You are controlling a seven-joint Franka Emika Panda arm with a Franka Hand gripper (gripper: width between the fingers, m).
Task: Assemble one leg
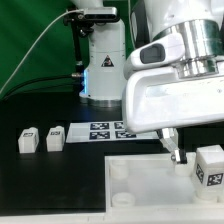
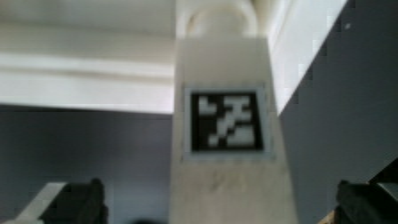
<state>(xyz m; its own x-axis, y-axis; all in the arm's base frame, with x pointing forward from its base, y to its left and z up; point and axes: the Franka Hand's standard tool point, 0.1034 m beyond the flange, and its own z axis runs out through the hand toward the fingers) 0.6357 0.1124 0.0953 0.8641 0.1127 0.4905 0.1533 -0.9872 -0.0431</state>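
A white leg (image 2: 226, 90) with a square black-and-white tag fills the middle of the wrist view. It stands in the wide gap between my two dark fingertips (image 2: 71, 205), and neither touches it. My gripper (image 2: 222, 208) is open. In the exterior view my gripper (image 1: 173, 150) hangs low over the far right part of the large white tabletop (image 1: 150, 190). A tagged leg (image 1: 209, 165) stands just to the exterior view's right of it, on or beside the tabletop. Two more legs (image 1: 28, 140) (image 1: 55, 138) stand on the dark table at the exterior view's left.
The marker board (image 1: 105, 130) lies flat behind the tabletop. A white and black stand (image 1: 100, 70) rises at the back, against a green curtain. The tabletop's round corner sockets (image 1: 121, 172) show near its left edge.
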